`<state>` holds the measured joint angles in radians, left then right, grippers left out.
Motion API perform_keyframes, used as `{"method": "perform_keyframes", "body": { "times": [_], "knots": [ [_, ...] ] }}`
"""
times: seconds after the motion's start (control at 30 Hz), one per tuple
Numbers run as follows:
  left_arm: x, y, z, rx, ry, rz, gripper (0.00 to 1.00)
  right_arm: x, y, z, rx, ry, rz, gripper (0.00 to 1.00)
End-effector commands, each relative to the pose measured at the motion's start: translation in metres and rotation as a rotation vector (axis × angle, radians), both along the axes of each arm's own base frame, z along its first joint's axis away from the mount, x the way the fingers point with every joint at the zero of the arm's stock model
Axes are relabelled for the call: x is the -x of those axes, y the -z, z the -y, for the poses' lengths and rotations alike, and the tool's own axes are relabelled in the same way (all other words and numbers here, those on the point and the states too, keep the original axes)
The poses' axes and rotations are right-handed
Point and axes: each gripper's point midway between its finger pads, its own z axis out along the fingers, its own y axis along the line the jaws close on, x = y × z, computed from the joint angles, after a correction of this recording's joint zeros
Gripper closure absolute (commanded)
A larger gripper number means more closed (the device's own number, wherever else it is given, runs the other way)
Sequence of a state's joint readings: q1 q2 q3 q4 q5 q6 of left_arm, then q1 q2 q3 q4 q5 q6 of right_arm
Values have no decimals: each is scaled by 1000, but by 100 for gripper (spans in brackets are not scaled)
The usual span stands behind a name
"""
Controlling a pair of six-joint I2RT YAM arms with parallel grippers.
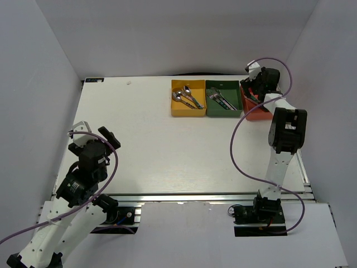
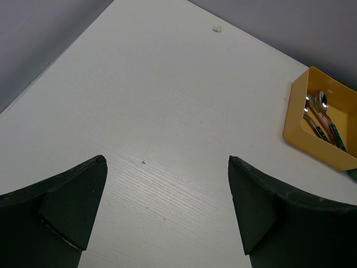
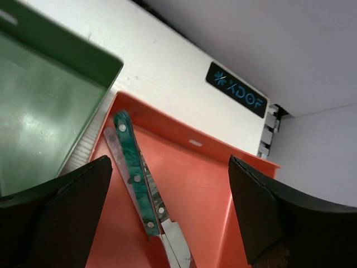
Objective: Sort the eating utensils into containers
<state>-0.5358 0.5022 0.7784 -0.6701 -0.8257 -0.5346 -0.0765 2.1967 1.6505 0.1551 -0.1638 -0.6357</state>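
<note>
Spoons lie in the yellow bin at 12 o'clock, forks in the green bin beside it; knives, I think two, in the red bin at 1 o'clock; my right gripper hangs wide above them, my left gripper wide and empty at 8 o'clock; sorting seems finished.

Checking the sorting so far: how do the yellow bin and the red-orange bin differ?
The yellow bin holds spoons; the red-orange bin holds knives, one teal-handled. The yellow bin sits at the left end of the row, the red-orange bin at the right end. The right gripper hangs open over the red-orange bin; nothing is above the yellow bin. Both are shallow, square and open-topped.
</note>
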Motion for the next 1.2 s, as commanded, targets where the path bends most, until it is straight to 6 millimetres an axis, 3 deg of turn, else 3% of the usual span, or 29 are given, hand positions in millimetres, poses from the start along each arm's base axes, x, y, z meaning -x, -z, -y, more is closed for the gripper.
{"method": "perform_keyframes", "body": {
  "times": [0.0, 0.1, 0.17, 0.2, 0.23, 0.33, 0.37, 0.43, 0.47, 0.5, 0.53, 0.57, 0.6, 0.63, 0.67, 0.77, 0.87, 0.97, 1.0, 1.17],
  "knots": [
    [-2, 0, 1, -6, 3, -2, 2, -2, -105, -4, -61, 16, 201, 11],
    [-2, 0, 0, -9, -2, 0, 2, 6, -146, -6, -171, 111, 230, 11],
    [-2, 0, -2, -14, -14, -3, 2, 14, -163, -15, -258, 178, 229, 11],
    [-3, 0, -2, -17, -16, -10, 2, 24, -184, -16, -268, 216, 264, 11],
    [-4, 2, -2, -23, -21, -20, 2, 31, -192, -15, -267, 260, 280, 11],
    [-6, 3, -6, -36, -52, -26, 2, 74, -219, -27, -246, 428, 310, 11],
    [-8, 2, -8, -47, -69, -28, 2, 101, -230, -34, -277, 461, 295, 11],
    [-11, 2, -15, -55, -109, -53, 2, 130, -206, -50, -377, 452, 181, 11],
    [-15, 8, -19, -72, -143, -87, 2, 144, -196, -72, -508, 395, 101, 11],
    [-18, 9, -18, -73, -142, -99, 2, 171, -205, -78, -567, 373, 83, 11],
    [-21, 6, -15, -75, -134, -102, 2, 193, -168, -92, -603, 335, -24, 11],
    [-27, 8, -12, -86, -126, -119, 2, 217, -182, -95, -655, 308, 4, 11],
    [-32, 5, -9, -82, -118, -112, 2, 232, -172, -97, -671, 300, -11, 11],
    [-35, 4, -8, -97, -117, -121, 2, 249, -142, -96, -669, 307, -55, 11],
    [-41, 2, -6, -108, -121, -136, 2, 270, -158, -95, -696, 283, 3, 11],
    [-49, -6, -5, -106, -136, -130, 2, 310, -152, -91, -716, 270, 29, 11],
    [-52, -7, -6, -71, -138, -104, 2, 340, -144, -99, -757, 219, 3, 11],
    [-42, 2, -15, -77, -147, -90, 2, 360, -130, -103, -752, 179, -27, 11],
    [-37, 9, -19, -92, -153, -107, 2, 363, -125, -103, -743, 176, -29, 11],
    [-26, 1, -28, -81, -177, -55, 2, 373, -96, -100, -705, 186, -80, 11]
  ]
}}
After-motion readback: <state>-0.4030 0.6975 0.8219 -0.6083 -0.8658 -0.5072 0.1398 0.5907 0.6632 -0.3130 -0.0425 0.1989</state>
